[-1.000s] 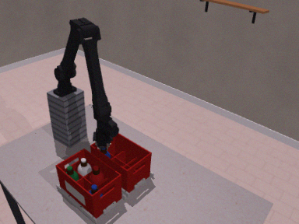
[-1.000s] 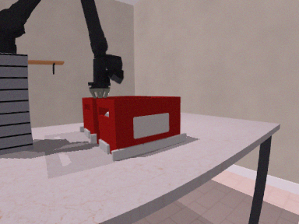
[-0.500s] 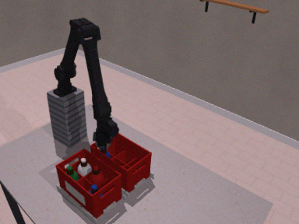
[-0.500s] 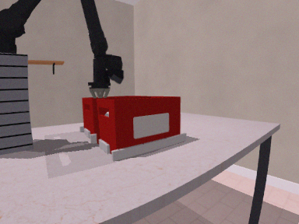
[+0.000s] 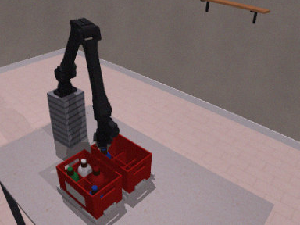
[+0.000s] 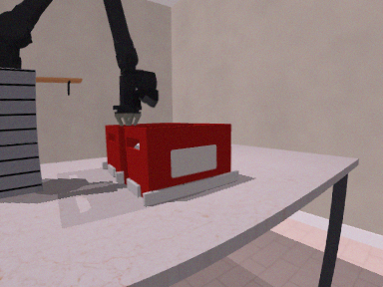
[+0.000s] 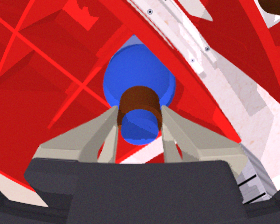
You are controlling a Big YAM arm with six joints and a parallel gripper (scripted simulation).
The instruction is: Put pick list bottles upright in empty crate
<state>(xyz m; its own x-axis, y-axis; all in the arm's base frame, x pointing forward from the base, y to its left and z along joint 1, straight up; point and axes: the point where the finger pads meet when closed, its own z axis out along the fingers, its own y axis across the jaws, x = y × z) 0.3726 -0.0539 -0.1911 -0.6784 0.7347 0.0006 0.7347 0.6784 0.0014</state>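
Two red crates stand side by side on the table. The near crate (image 5: 89,181) holds several bottles, among them a white one (image 5: 83,168), a red one (image 5: 97,176) and one with a green cap (image 5: 70,172). My gripper (image 5: 106,150) reaches down into the back-left corner cell of the far crate (image 5: 126,162). It is shut on a bottle with a blue body and a blue cap (image 7: 140,100), held upright by the neck. In the exterior view the gripper (image 6: 127,121) sits just above the crate rim. The pick list is not readable in any view.
The arm's grey ribbed pedestal (image 5: 67,117) stands behind the crates. The crates rest on grey skids (image 6: 190,186). The table edge and a leg (image 6: 334,224) are at the right. A wooden shelf (image 5: 230,3) hangs on the far wall.
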